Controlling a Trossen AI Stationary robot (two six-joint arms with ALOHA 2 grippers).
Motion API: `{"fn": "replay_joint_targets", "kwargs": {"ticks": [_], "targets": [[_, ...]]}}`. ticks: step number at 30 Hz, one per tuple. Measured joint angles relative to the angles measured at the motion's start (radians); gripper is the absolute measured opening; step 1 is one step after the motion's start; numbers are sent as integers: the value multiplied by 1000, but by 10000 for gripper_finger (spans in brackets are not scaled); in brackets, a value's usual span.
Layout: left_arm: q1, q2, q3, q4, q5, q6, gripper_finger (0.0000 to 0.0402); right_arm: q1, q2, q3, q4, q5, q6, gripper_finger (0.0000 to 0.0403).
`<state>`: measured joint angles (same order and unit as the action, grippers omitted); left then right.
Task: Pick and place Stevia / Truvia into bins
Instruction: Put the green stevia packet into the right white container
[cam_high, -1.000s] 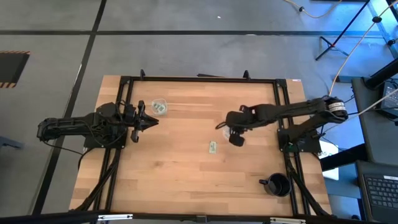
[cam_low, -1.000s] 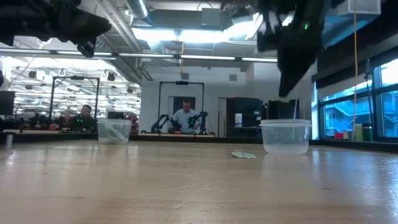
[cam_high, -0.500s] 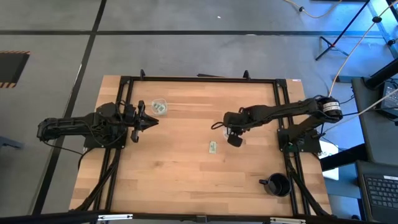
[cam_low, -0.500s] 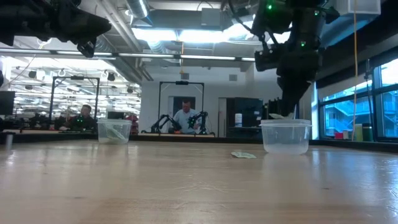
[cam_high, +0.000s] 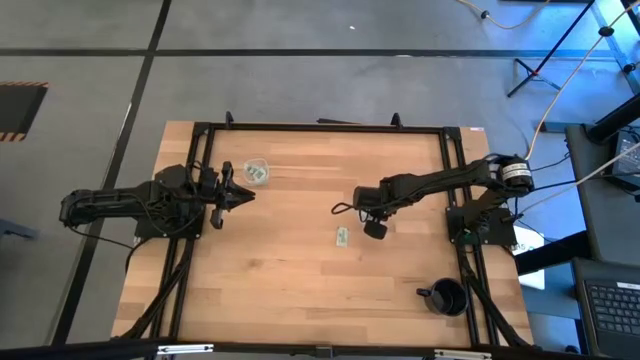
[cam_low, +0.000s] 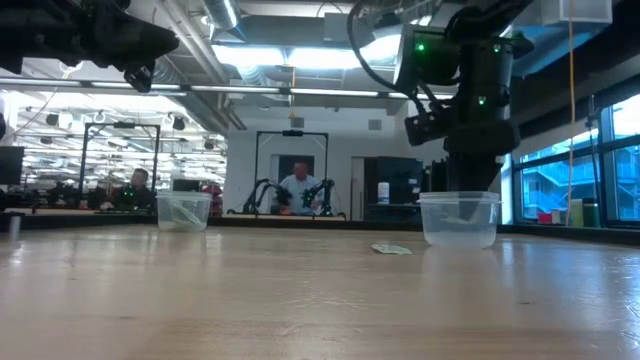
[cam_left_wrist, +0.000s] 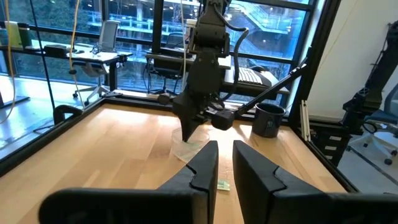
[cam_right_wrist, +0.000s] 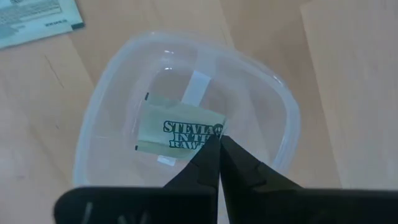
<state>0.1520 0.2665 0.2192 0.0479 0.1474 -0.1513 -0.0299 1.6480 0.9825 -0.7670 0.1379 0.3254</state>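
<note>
My right gripper (cam_right_wrist: 217, 148) points down into the right clear cup (cam_low: 460, 221), shut on a green-and-white Stevia packet (cam_right_wrist: 177, 129) that reaches the cup's inside. Another packet (cam_high: 341, 236) lies flat on the table just near-left of that cup. The left clear cup (cam_high: 256, 172) stands near the far left and has packets in it. My left gripper (cam_left_wrist: 225, 163) hovers above the table beside the left cup, its fingers a narrow gap apart, touching nothing. My right gripper pinches the Stevia packet between its two fingertips at the packet's edge (cam_right_wrist: 210, 132), coming from above and pointing down. The packet hangs inside the cup; whether it touches the cup's bottom I cannot tell.
A black mug (cam_high: 447, 296) stands near the table's near right corner. Black frame rails (cam_high: 320, 127) run along the table's far, left and right edges. Bare wood lies between the two cups and across the near half.
My right gripper has come down from above the right cup until its fingertips are inside it, shifting a little toward the table's left and tipping from a slant to upright. The packet has gone down into the cup with it.
</note>
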Motion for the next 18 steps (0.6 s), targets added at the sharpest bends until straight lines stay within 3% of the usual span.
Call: {"fn": "replay_joint_targets", "kwargs": {"ticks": [8,18], "targets": [[0,0,0,0,0,14,43,0,1,0,0,0,-3,22],[0,0,0,0,0,18,43,0,0,0,-2,0,-15,93]]}}
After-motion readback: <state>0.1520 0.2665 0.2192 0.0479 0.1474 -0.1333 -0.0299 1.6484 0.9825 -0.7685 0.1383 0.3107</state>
